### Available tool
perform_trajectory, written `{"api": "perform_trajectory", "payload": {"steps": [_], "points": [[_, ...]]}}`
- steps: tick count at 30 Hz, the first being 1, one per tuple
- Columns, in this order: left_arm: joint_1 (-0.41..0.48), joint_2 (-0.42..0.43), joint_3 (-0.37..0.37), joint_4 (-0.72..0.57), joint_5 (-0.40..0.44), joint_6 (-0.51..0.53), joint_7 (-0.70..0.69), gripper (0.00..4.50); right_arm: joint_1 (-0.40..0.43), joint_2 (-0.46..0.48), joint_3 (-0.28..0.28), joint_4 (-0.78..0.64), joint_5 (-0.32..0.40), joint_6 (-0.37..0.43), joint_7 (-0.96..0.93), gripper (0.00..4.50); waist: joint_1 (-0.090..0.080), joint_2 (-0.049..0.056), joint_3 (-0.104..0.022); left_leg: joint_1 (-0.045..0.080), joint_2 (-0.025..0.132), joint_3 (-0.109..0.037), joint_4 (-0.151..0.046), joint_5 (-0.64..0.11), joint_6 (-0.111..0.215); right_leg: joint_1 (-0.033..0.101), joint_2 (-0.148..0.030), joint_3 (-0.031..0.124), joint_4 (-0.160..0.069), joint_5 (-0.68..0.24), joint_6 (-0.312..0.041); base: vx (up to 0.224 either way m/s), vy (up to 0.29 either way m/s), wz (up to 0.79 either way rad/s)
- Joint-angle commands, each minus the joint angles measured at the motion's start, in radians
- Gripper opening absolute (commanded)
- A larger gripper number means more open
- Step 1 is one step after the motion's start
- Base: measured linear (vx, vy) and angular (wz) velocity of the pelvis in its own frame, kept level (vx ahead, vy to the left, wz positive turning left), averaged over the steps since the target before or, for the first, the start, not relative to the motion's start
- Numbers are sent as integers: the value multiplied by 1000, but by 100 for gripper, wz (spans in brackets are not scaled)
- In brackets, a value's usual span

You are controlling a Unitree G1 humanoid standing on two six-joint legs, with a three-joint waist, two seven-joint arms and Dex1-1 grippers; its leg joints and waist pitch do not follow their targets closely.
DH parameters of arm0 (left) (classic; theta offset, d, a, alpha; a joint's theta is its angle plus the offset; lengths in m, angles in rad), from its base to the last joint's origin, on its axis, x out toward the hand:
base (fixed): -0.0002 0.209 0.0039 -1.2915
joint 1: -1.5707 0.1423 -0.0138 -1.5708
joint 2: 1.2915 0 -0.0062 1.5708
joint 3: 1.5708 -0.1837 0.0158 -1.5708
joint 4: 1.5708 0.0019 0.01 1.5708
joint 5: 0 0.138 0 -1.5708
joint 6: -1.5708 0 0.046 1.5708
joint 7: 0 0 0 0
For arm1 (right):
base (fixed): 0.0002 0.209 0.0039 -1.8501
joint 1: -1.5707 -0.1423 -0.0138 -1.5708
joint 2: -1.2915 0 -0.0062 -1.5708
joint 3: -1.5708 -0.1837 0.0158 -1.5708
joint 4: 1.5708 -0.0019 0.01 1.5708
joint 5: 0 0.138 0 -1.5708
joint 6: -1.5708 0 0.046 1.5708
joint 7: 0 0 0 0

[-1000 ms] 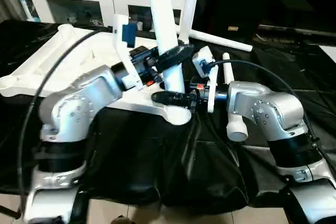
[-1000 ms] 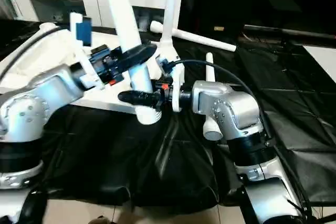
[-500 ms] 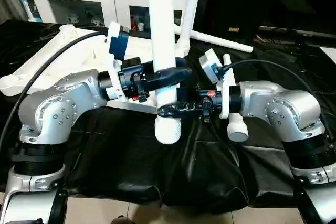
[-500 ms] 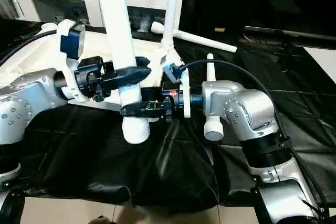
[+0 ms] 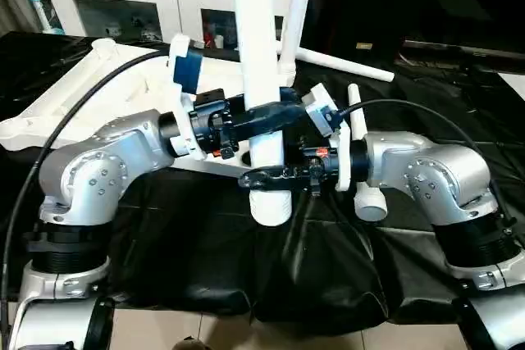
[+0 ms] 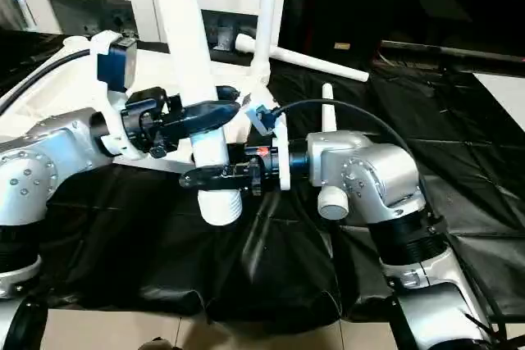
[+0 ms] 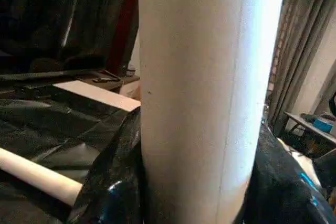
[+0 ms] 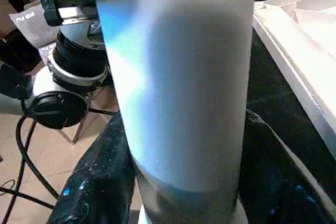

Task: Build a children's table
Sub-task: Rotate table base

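leg about as high, farther from tabletop

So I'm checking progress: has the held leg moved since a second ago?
Yes. The leg has come off the tabletop, toward the robot, beyond its near edge.

A crinkled glossy black plastic sheet covers the work surface. Behind it stands a low white cabinet with glass doors. Pale tiled floor shows below. Grey-green curtains, probably at a window, hang beyond.
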Motion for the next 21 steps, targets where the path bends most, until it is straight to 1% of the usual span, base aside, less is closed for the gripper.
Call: {"api": "perform_trajectory", "payload": {"steps": [1,2,4,5,6,7,8,9,10,12,14,15,16,17,19,21], "points": [[-24,7,-4,-7,9,-10,-6,189,6,-9,-10,0,3,12,-19,209,3,6,-75,8,9,3,-61,-90,-13,61,-58,39,-63,-15,-189,0,0,0],[-29,8,0,1,15,-12,1,224,8,-7,-11,-1,2,13,-21,200,3,6,-75,9,8,3,-61,-91,-13,60,-57,39,-64,-16,-188,0,0,0],[-39,5,10,15,4,2,11,258,10,-5,-11,-2,1,12,-22,199,4,6,-75,9,8,3,-61,-93,-15,61,-57,38,-64,-20,-187,0,0,0],[-48,2,21,28,-14,20,17,258,14,-3,-11,-4,-1,12,-23,197,5,6,-75,8,8,3,-61,-94,-16,62,-57,38,-63,-20,-185,0,0,0],[-50,3,25,27,-17,17,15,264,17,-2,-10,-5,-2,11,-25,196,5,8,-75,8,8,2,-62,-95,-18,62,-57,38,-63,-20,-185,0,0,0],[-51,4,27,24,-17,12,13,276,19,-1,-9,-6,-3,11,-27,193,5,6,-76,8,8,2,-61,-91,-18,62,-57,38,-64,-16,-185,0,0,0],[-56,5,30,25,-14,6,18,290,22,0,-7,-8,-5,10,-28,191,5,7,-76,8,8,2,-61,-86,-18,63,-57,38,-62,-3,-188,0,0,0],[-62,9,31,23,-11,-2,14,290,27,-1,-2,-10,-9,6,-28,191,5,7,-77,7,8,2,-61,-83,-17,64,-57,38,-61,5,-190,0,0,0],[-64,11,31,23,-9,-4,12,300,29,-1,1,-11,-10,5,-28,189,5,7,-77,7,8,2,-61,-81,-15,63,-57,38,-61,13,-192,0,0,0],[-74,16,30,28,4,-15,17,306,35,-6,11,-15,-21,-1,-26,189,5,7,-76,8,8,2,-62,-88,-16,63,-57,37,-62,3,-192,0,0,0],[-83,27,19,30,19,-33,-5,306,44,-11,25,-18,-33,-11,-25,188,5,8,-75,8,8,2,-62,-97,-19,63,-58,37,-63,-13,-188,0,0,0],[-87,29,17,30,18,-30,-10,306,46,-12,30,-19,-38,-15,-24,188,6,10,-76,9,8,1,-61,-97,-20,63,-59,37,-63,-14,-188,0,0,0],[-89,31,16,30,16,-28,-13,279,48,-13,33,-19,-41,-18,-24,188,4,9,-76,9,8,1,-62,-97,-22,62,-58,37,-63,-13,-187,0,0,0],[-94,34,9,36,17,-7,-9,272,51,-16,40,-20,-49,-24,-25,188,5,11,-76,9,8,2,-61,-97,-24,62,-58,37,-62,-8,-189,0,0,0],[-94,33,6,38,20,-5,-8,272,51,-18,44,-20,-53,-27,-24,188,5,11,-76,9,9,1,-61,-96,-24,62,-58,38,-61,2,-193,0,0,0],[-94,31,5,40,19,-6,-7,244,53,-21,49,-21,-60,-34,-22,188,6,11,-76,9,9,1,-61,-94,-25,63,-58,37,-60,7,-195,0,0,0]]}}
